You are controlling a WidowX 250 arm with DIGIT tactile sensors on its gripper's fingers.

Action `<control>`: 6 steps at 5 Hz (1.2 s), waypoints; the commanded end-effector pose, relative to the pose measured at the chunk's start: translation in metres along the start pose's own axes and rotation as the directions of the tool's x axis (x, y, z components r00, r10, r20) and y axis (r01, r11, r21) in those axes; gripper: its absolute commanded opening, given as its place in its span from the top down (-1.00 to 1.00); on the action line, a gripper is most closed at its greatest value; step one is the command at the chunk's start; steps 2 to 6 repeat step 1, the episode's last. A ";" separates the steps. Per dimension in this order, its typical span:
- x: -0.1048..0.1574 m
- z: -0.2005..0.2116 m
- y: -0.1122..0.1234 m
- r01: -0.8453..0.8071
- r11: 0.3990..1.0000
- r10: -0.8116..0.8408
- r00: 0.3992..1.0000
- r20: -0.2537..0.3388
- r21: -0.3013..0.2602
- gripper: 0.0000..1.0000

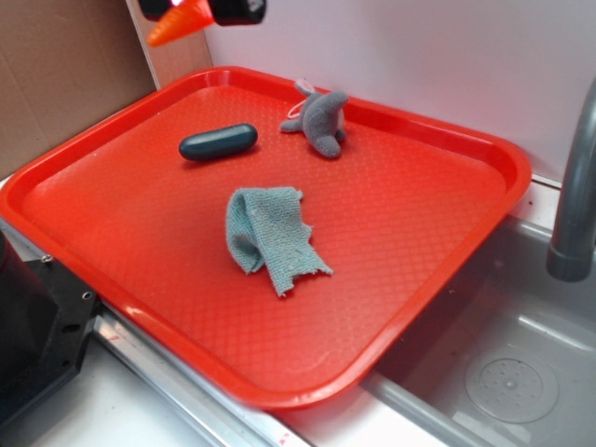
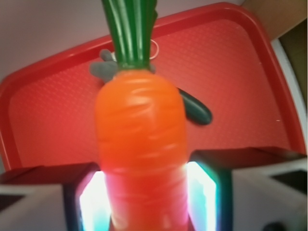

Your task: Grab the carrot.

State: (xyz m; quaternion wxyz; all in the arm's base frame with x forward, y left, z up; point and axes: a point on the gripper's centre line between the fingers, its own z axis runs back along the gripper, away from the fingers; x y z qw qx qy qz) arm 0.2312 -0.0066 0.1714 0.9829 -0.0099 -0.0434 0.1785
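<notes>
The orange carrot (image 2: 140, 144) with its green top fills the middle of the wrist view, clamped between my two fingers (image 2: 89, 199). My gripper (image 2: 144, 202) is shut on it. In the exterior view the carrot (image 1: 182, 20) hangs high above the back left corner of the red tray (image 1: 391, 279), its pointed end sticking out to the left of the gripper (image 1: 200, 9) at the top edge of the frame.
On the tray lie a dark teal capsule (image 1: 218, 142), a grey plush toy (image 1: 321, 121) and a crumpled grey-blue cloth (image 1: 270, 235). A grey sink basin (image 1: 512, 372) with a faucet (image 1: 577, 186) sits to the right. A cardboard wall stands at the back left.
</notes>
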 end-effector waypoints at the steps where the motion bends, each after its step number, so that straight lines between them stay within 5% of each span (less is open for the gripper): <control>1: -0.002 0.010 0.008 -0.031 0.998 0.028 0.998 0.050 0.054 1.00; 6: -0.002 0.010 0.008 -0.031 0.998 0.028 0.998 0.050 0.054 1.00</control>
